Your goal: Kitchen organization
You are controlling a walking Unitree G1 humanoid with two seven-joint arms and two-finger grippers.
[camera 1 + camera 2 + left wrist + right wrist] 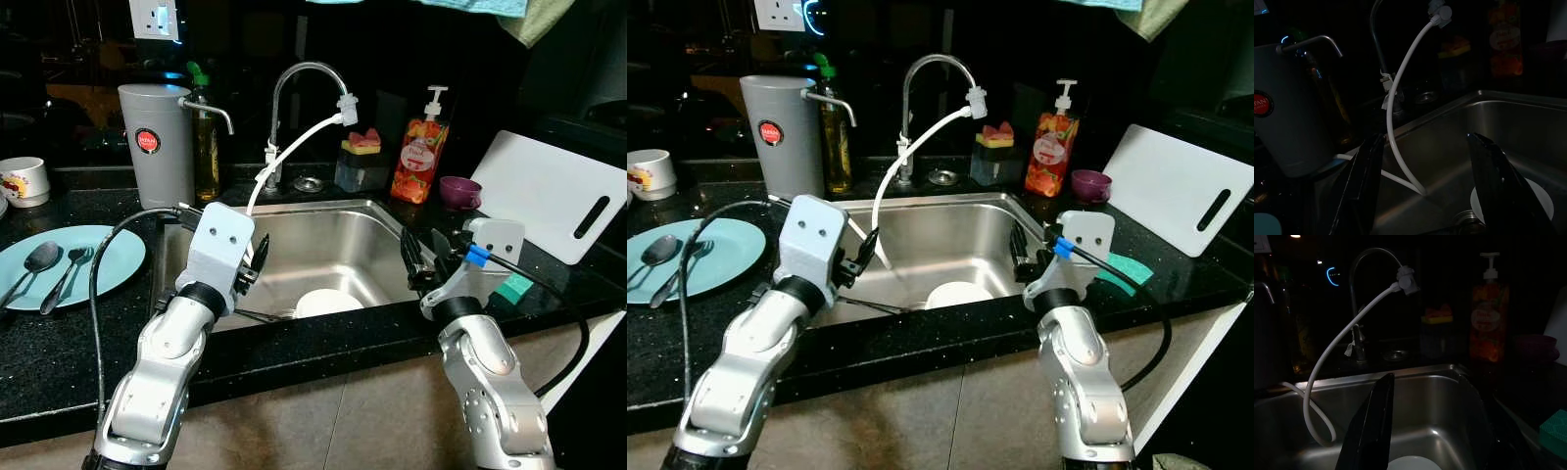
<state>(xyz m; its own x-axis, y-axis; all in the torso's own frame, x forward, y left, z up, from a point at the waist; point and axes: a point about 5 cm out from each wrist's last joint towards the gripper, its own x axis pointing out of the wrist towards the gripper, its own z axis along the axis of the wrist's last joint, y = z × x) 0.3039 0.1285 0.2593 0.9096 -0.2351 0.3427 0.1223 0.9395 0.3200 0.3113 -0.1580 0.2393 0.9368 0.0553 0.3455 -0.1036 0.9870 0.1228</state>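
Both arms are hovering over the sink (372,220). Left pincer (1425,196) is gaping wide, right pincer (1437,431) is spread open too, each holding nothing. White plate (328,302) is lying in the basin.

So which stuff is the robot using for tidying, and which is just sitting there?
Job things: white plate in the sink, left gripper, right gripper.

Just there: teal plate with spoon and fork, soap bottle, cutting board, purple bowl.
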